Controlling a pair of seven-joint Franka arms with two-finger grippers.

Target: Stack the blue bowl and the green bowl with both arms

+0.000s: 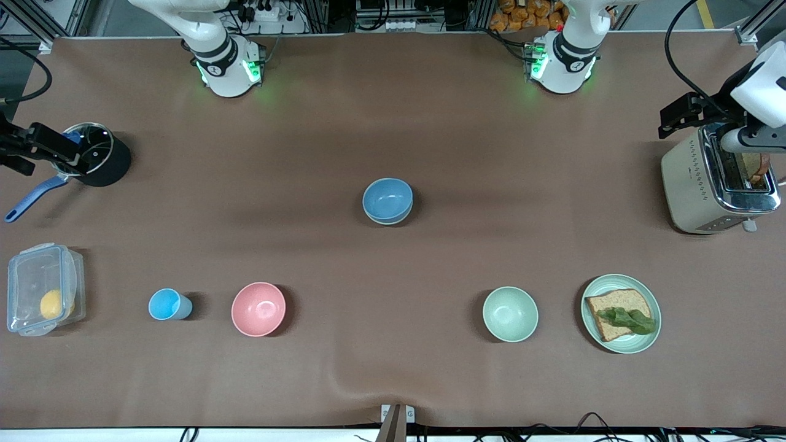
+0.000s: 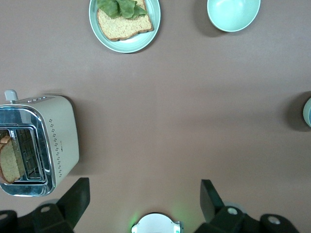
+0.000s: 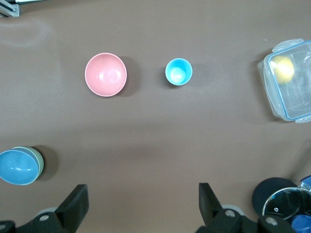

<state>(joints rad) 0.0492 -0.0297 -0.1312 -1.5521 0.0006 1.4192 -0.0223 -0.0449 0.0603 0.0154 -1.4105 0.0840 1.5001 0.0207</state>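
Observation:
The blue bowl (image 1: 387,199) stands at the middle of the table, nested inside the green bowl (image 3: 39,158), of which only a sage rim shows around the blue bowl (image 3: 18,167) in the right wrist view. My left gripper (image 1: 675,120) is open and empty, up in the air over the toaster (image 1: 715,184) at the left arm's end; its open jaws show in the left wrist view (image 2: 143,194). My right gripper (image 1: 15,150) is open and empty, up over the black pot (image 1: 98,153) at the right arm's end; it also shows in the right wrist view (image 3: 141,199).
Nearer to the front camera stand a pale mint bowl (image 1: 510,314), a mint plate (image 1: 651,334) with bread and lettuce, a pink bowl (image 1: 258,309), a small light-blue cup (image 1: 166,304) and a clear lidded box (image 1: 43,288) holding something yellow.

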